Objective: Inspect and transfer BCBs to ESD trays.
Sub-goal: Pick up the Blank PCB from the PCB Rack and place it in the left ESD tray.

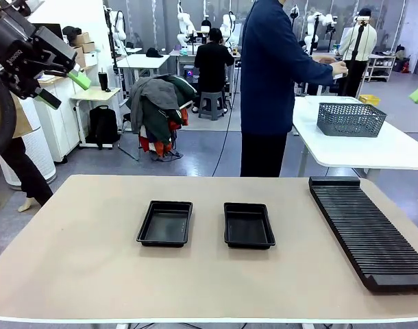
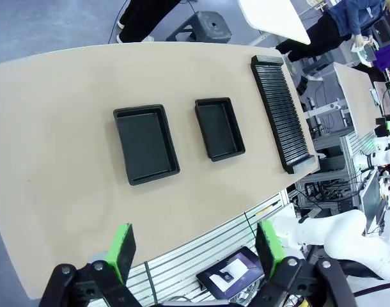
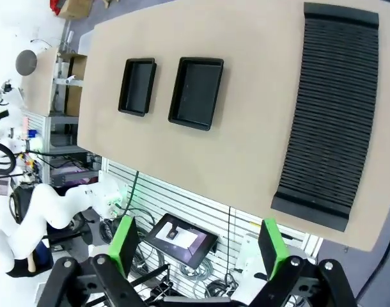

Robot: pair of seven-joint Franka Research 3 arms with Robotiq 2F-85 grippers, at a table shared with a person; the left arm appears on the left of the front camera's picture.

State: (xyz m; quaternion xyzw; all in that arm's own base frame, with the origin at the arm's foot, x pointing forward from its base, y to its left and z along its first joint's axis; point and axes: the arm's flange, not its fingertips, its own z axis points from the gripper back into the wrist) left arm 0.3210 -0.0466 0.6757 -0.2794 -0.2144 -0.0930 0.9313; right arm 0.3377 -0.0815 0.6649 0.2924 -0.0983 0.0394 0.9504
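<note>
The left ESD tray [image 1: 166,225] and right ESD tray [image 1: 249,225], shallow black rectangles with raised rims and rounded corners, sit side by side but apart on the smooth tan surface [image 1: 79,260]. A long black ribbed rack [image 1: 366,233], seemingly plastic, lies to their right. The left gripper [image 1: 64,89] and right gripper [image 3: 198,249] hang high above, their green-padded jaws spread wide, holding nothing.

The table [image 1: 72,260] is plain tan. At its middle, 2 ESD trays [image 1: 165,223] are solid black. At its right edge, the rack [image 1: 366,233] is black with fine parallel ribs. Beyond the table, a person's coat [image 1: 267,68] is dark navy.
</note>
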